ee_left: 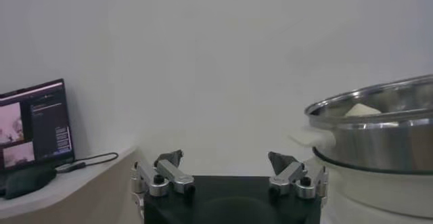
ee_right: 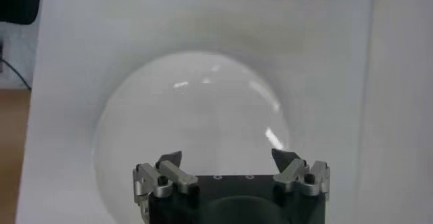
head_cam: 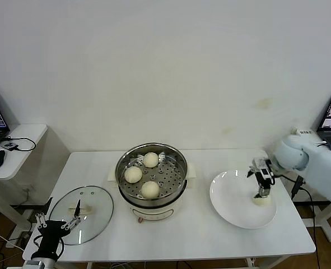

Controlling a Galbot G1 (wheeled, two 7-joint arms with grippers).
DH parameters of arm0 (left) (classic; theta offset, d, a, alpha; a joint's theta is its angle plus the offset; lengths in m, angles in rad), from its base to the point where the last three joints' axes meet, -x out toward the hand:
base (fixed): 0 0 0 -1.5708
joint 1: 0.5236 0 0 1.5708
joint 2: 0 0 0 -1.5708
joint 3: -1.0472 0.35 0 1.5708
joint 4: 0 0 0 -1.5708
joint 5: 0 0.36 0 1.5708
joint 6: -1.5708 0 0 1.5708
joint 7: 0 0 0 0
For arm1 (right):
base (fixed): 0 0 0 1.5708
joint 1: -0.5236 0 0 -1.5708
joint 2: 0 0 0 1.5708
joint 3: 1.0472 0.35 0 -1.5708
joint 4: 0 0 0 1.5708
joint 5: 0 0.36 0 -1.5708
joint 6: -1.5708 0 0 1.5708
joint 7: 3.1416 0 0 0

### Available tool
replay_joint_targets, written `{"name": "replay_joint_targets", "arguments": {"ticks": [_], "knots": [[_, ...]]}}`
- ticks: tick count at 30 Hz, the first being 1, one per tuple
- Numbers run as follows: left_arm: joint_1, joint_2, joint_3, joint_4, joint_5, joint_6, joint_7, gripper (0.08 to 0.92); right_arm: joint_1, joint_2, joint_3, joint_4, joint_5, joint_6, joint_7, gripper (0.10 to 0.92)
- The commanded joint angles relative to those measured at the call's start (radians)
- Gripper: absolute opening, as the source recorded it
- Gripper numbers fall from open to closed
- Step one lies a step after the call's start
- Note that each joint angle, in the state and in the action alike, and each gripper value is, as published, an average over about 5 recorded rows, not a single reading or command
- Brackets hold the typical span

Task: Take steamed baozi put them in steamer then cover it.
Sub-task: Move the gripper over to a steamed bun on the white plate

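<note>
Cover [head_cam: 81, 214] flat, handle's long axis toward steamer [head_cam: 152, 178].

A white bench [head_cam: 199, 230] carried three things. The steamer [head_cam: 152, 176] stood at its middle on a white base. The cover [head_cam: 81, 214] lay flat at the near left. A white plate [head_cam: 235, 196] sat on the right.

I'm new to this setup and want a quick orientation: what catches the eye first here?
The shiny steamer at the table's centre, uncovered, with three baozi on its perforated tray. To its right, the right gripper, jaws open, hangs over a white plate with the last baozi on it. On the left lies the glass cover, with the left gripper open at its near edge.
</note>
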Motion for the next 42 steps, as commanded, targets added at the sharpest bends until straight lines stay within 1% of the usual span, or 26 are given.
{"name": "replay_joint_targets", "arguments": {"ticks": [1, 16, 23, 26, 36, 42], "knots": [[0.005, 0.001, -0.003, -0.001, 0.0, 0.0, 0.0, 0.823, -0.232, -0.018, 0.196, -0.094, -0.155, 0.015, -0.003, 0.823], [0.008, -0.001, -0.004, 0.004, 0.008, 0.003, 0.0, 0.823, -0.283, 0.093, 0.268, -0.222, -0.231, 0.055, 0.047, 0.823], [0.005, -0.002, -0.005, 0.005, 0.008, 0.003, 0.0, 0.823, -0.276, 0.132, 0.27, -0.251, -0.242, 0.053, 0.06, 0.819], [0.004, -0.002, -0.006, 0.005, 0.008, 0.003, 0.001, 0.823, -0.276, 0.136, 0.265, -0.251, -0.244, 0.049, 0.055, 0.795], [0.002, -0.002, -0.007, 0.008, 0.007, 0.003, 0.0, 0.823, -0.268, 0.131, 0.264, -0.244, -0.245, 0.043, 0.042, 0.632], [0.0, -0.003, -0.007, 0.007, 0.007, 0.003, 0.001, 0.823, -0.237, 0.111, 0.251, -0.205, -0.216, 0.03, 0.021, 0.583]]}}
